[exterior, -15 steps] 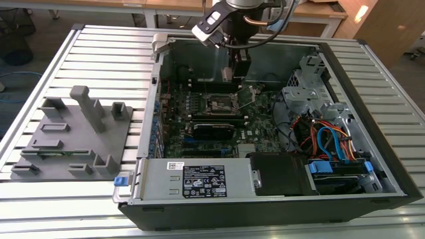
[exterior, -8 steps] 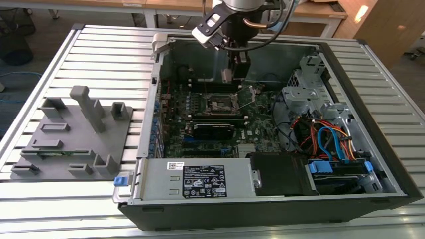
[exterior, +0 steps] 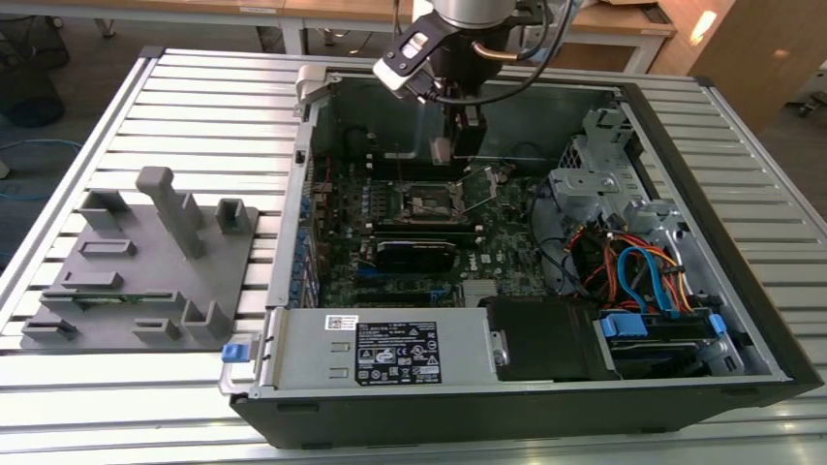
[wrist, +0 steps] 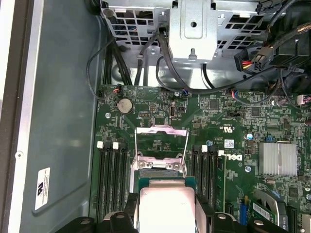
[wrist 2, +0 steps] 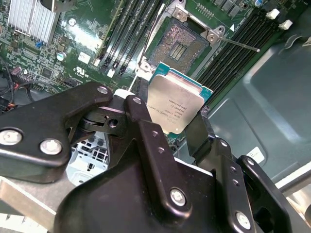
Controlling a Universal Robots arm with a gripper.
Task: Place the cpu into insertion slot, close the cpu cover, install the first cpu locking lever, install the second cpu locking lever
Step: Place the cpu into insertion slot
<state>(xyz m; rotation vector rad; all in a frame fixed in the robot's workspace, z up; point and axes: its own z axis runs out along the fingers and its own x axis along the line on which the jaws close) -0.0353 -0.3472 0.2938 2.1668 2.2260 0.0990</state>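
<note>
The cpu was held clamped in the gripper, its black fingers pressed against two opposite edges and its dull metal top turned towards the second wrist view. It was carried in the air above the motherboard, close over the slot but not yet in it. The slot lay open, with its dark contact field bare inside the silver rim. In the first wrist view the cpu was seen between the fingers, with the slot just beyond it and the cover raised on its hinge at the slot's far edge. A thin metal lever stuck out from one corner of the slot, clear of the board. Memory slots ran along both sides of the slot, and a finned heat sink sat further off on the board. In the exterior view the gripper was lowered into the open case, above the slot. The case lay on its side on a slatted worktop, with the power supply along its near wall. A grey fixture stood on the worktop towards the exterior view's left, well apart from the gripper.
</note>
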